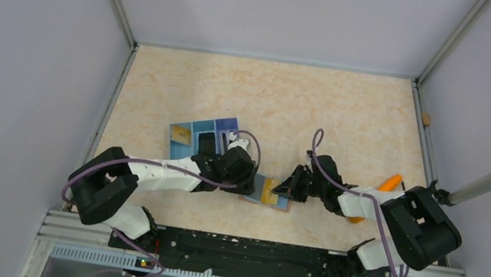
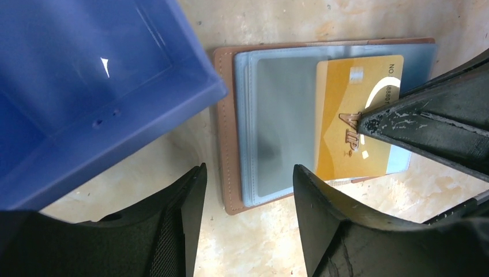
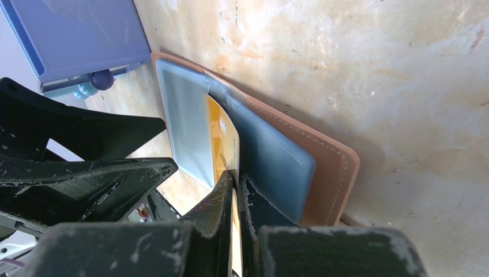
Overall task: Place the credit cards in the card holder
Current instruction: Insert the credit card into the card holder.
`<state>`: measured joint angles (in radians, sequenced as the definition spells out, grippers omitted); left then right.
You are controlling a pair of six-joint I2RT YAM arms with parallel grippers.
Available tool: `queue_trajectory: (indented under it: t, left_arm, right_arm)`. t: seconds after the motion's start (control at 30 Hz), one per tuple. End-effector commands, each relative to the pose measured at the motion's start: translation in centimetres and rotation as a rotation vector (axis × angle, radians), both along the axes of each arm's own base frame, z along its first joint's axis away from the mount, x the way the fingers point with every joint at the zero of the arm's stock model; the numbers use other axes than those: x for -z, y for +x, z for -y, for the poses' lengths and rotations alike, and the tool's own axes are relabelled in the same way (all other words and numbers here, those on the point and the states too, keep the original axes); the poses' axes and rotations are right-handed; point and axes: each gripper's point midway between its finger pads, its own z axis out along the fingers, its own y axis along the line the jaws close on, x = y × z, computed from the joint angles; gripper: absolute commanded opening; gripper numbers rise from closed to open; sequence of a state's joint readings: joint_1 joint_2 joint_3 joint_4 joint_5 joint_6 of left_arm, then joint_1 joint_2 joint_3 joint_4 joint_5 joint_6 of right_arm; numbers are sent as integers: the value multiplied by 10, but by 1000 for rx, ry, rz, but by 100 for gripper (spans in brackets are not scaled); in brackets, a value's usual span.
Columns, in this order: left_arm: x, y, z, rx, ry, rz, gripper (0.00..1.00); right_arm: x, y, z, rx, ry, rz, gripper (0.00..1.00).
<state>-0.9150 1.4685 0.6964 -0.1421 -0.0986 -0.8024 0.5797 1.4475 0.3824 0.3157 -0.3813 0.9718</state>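
The right gripper is clamped shut on a yellow-gold plastic card. The card rests against the clear sleeves of the open brown leather-like wallet. The left gripper stands wide open above the wallet's box-side end, gripping nothing. A blue compartmented plastic box sits just beyond the wallet.

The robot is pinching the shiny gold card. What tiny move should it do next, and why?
Probably the right gripper should slide the yellow-gold plastic card a bit deeper into the open brown leather-like card holder. It is shut on the card, whose far edge seems just tucked into a clear sleeve, with most of it sticking out.
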Motion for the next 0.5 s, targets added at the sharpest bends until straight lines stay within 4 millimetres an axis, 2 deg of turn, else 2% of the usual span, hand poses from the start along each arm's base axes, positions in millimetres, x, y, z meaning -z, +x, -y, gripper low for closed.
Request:
queue_trajectory:
  t: [0.0, 0.27, 0.47]
  left_arm:
    - [4, -8, -12, -26, 10, -9, 62]
    - [12, -2, 2, -30, -15, -25, 62]
    - [17, 2, -2, -45, 20, -13, 58]
  right_arm:
    - [23, 12, 21, 82, -135, 8, 0]
    - [24, 17, 28, 92, -187, 33, 0]
    - [25, 19, 34, 97, -225, 46, 0]
